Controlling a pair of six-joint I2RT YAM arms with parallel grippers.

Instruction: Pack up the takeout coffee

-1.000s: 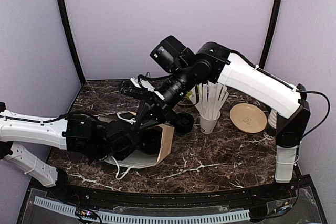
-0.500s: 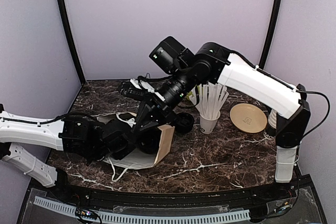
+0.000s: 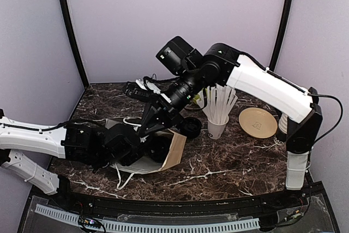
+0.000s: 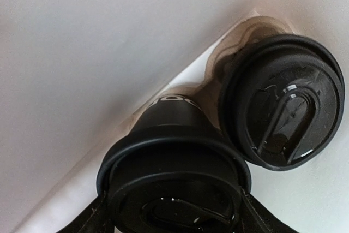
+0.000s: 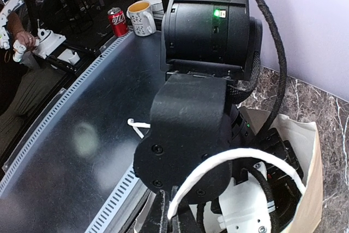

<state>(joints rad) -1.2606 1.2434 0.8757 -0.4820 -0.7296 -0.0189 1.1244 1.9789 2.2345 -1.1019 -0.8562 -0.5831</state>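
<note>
I wear a glossy white plastic shell on my right arm (image 3: 267,85), with matte black joints and a boxy black wrist camera (image 3: 173,54). A thin black cable (image 3: 332,100) loops off its elbow. My left arm (image 3: 30,139) has the same white cover ahead of a black forearm. Its black wrist motor block (image 5: 210,25) carries a small green light (image 5: 217,13), round screw heads (image 5: 157,149) and a braided black cable (image 5: 275,53). My left fingers (image 4: 90,221) are plain black

The counter (image 3: 229,175) is seen from high behind its near edge, facing the back wall (image 3: 174,25). The left wrist view is taken inside the paper bag (image 3: 177,148), close against a lidded coffee cup (image 4: 174,189). The right wrist view is aimed down at that bag's mouth (image 5: 308,135), shared with the overhead view.
</note>
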